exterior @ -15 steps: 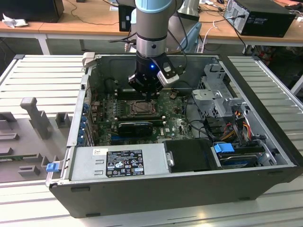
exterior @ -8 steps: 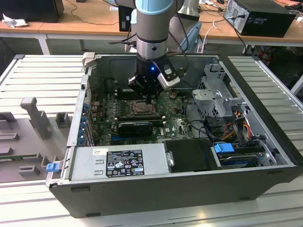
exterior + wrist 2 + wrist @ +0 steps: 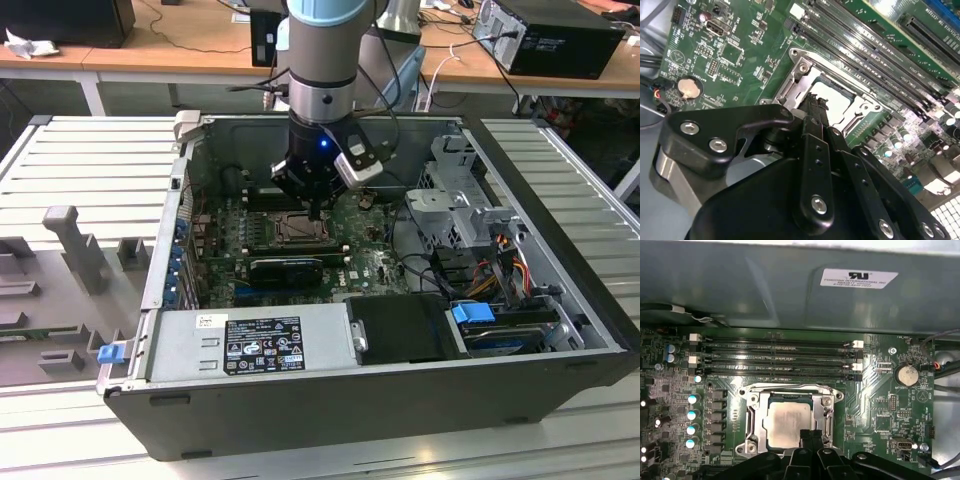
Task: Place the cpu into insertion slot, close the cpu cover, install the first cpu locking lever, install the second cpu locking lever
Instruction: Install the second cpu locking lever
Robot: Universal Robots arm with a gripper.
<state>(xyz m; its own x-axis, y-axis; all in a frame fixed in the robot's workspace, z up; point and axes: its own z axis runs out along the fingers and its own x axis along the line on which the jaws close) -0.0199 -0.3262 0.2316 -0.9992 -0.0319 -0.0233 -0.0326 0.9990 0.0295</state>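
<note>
Here, in the exterior view, I see my arm reaching straight down into an open grey steel computer case (image 3: 560, 300) lying on a ribbed metal table (image 3: 90, 160). The gripper (image 3: 317, 212) hangs just above the insertion slot (image 3: 296, 229), a small square socket with a dark centre and a bright rim on the green motherboard (image 3: 350, 265). A boxy power supply (image 3: 250, 342) with a black label lies along the near wall of the case, and a blue-tabbed drive bay (image 3: 475, 313) sits toward the exterior view's right among coloured cables.

In the second wrist view, the matte black fingers (image 3: 815, 130) look pressed together with no gap between them, their tips touching or just over the edge of the cpu (image 3: 832, 100). The chip is a flat square with a pale, brushed silvery face, and it lies seated in the insertion slot (image 3: 800, 70). The cpu cover (image 3: 790, 85), a thin shiny stamped frame, lies down around it. A round coin battery (image 3: 689, 88) sits well apart on the board.

In the first wrist view, the cpu (image 3: 787, 422) shows tan-grey with a dull metallic sheen through the window of the cpu cover (image 3: 790, 391). The gripper (image 3: 811, 436) tips meet, narrow, at the chip's edge. Long black memory slots (image 3: 775, 357) run parallel beside the socket, and a row of blue-topped capacitors (image 3: 691, 415) stands just beside it.
</note>
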